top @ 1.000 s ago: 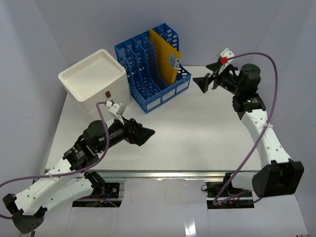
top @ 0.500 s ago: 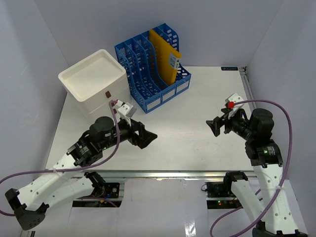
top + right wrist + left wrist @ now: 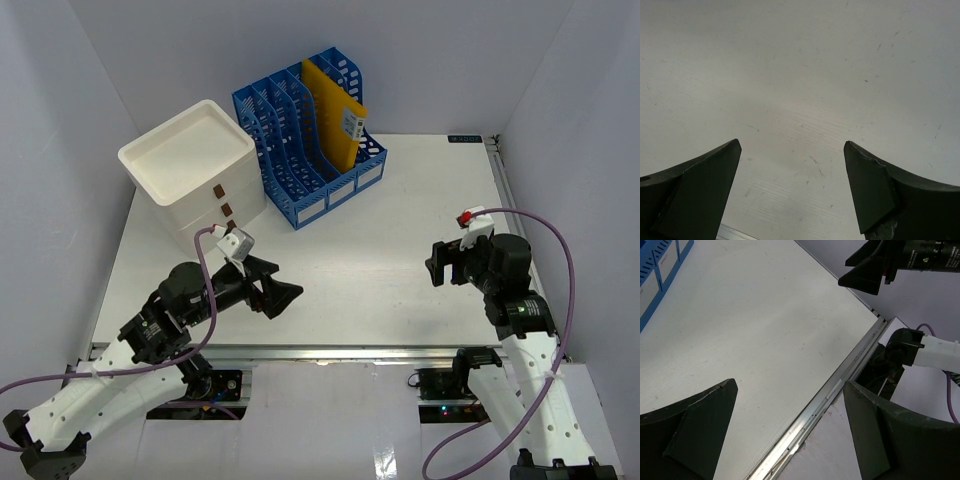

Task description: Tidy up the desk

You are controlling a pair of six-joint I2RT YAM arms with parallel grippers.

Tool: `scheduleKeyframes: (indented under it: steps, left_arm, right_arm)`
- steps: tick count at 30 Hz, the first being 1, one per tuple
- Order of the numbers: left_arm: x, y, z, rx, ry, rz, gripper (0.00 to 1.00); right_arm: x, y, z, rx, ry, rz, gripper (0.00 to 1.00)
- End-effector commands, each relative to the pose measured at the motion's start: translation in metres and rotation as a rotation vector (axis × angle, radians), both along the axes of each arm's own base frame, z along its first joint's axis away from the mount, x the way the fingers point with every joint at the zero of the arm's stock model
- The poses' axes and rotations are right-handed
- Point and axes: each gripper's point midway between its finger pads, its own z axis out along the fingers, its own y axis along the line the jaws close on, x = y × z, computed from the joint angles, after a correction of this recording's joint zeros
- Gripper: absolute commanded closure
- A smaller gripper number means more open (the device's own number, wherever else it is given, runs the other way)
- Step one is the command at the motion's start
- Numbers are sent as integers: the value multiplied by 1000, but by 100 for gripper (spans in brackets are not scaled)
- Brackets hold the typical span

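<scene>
The desk (image 3: 370,240) is a flat white-grey tabletop with a metal rail (image 3: 330,350) along its near edge and a small black label (image 3: 466,139) at the far right corner. My left gripper (image 3: 283,293) hangs open over the near left part of the desk, its jaws wide with nothing between them; in the left wrist view its gripper (image 3: 790,400) looks down on the bare top and near rail (image 3: 827,395). My right gripper (image 3: 440,264) stands open over the right side, also holding nothing. In the right wrist view the gripper (image 3: 792,150) frames only bare desk (image 3: 800,75).
A white drawer box (image 3: 195,170) with brown pulls stands at the back left. Beside it is a blue file rack (image 3: 305,145) holding a yellow folder (image 3: 335,115). Purple cables loop off both arms. Grey walls close in the left, back and right.
The right arm has swung back from the far right, near the rack, towards the near edge and lowered. The left arm has drawn back slightly towards its base. Both grippers stayed open.
</scene>
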Motion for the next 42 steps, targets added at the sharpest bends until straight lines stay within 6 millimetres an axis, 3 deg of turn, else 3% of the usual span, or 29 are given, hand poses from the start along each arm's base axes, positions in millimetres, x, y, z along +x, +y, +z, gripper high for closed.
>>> scheduleKeyframes:
  steps: [1, 5, 12, 22, 42]
  left_arm:
    - [2, 2, -14, 19, 16, 17, 2]
    - [1, 2, -19, 24, 28, 12, 2]
    - [0, 3, -19, 18, 31, 17, 2]
    - [-3, 10, -33, 24, 42, 32, 2]
    - [-3, 13, -35, 14, 49, 50, 2]
  right_arm:
    - [11, -12, 11, 35, -81, -115, 10]
    - [9, -16, 1, 28, -74, -137, 10]
    - [8, -15, 4, 30, -92, -130, 10]
    - [7, -13, 4, 27, -104, -111, 10]
    - [6, -16, 8, 24, -125, -124, 10]
